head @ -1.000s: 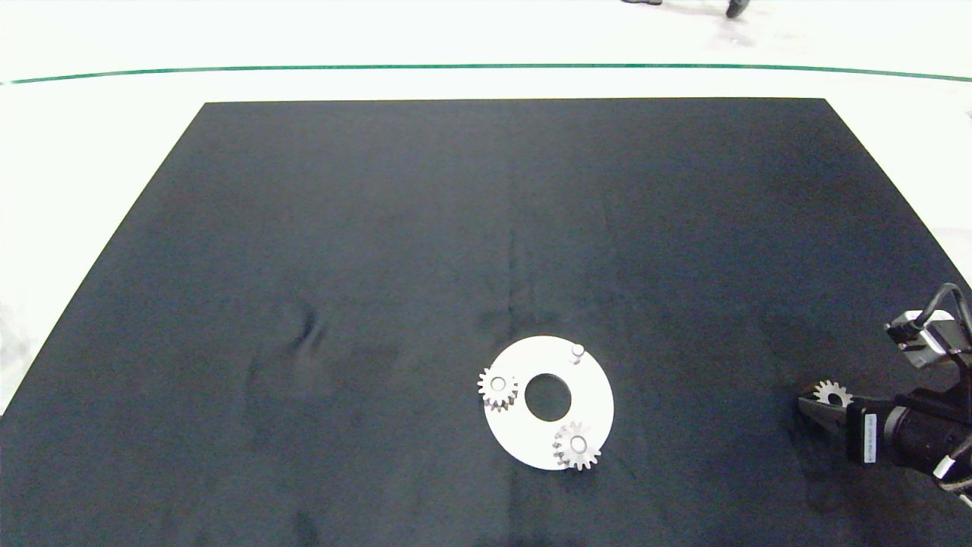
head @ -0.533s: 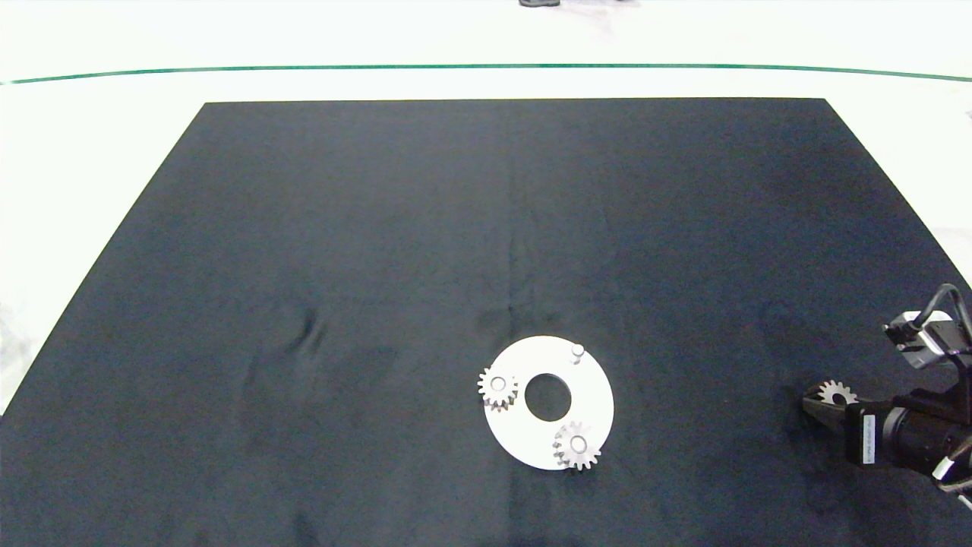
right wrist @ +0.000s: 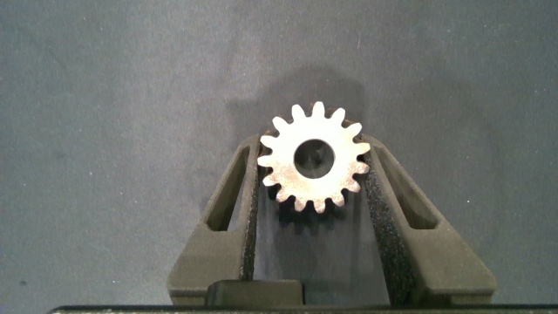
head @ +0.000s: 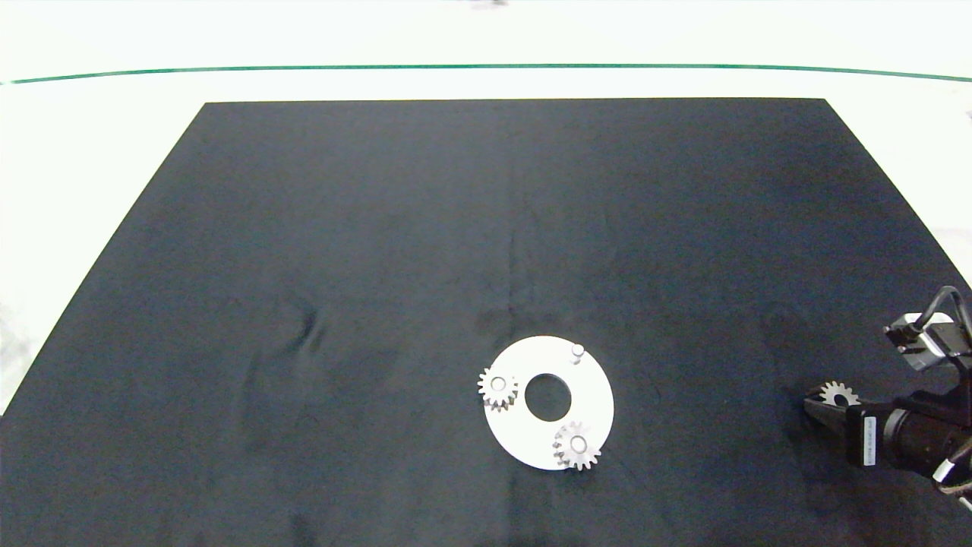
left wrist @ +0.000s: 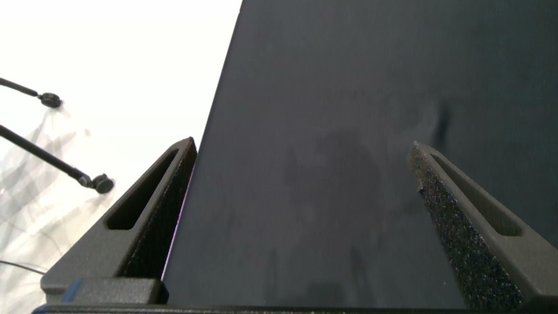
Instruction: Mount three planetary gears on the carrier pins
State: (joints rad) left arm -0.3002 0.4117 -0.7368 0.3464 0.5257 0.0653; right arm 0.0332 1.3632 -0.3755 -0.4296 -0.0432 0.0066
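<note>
A white round disc (head: 592,395) lies on the black mat, near its front middle. Two planetary gears sit on carrier pins: one (head: 498,387) at the disc's left rim, one (head: 578,446) at its front rim. The far pin (head: 577,352) stands bare. At the mat's right edge my right gripper (head: 824,406) is shut on the third gear (head: 837,394), well to the right of the disc. In the right wrist view that gear (right wrist: 314,158) shows its flat face between the pads (right wrist: 377,209), bore visible. My left gripper (left wrist: 302,148) is open and holds nothing, over the mat's left edge.
The black mat (head: 456,228) covers the whole table top. It has small wrinkles left of the disc (head: 307,330). A green line (head: 486,67) runs across the floor beyond the mat. The left arm is outside the head view.
My right gripper has stayed in place with the gear still held. The disc and its two gears have not moved.
</note>
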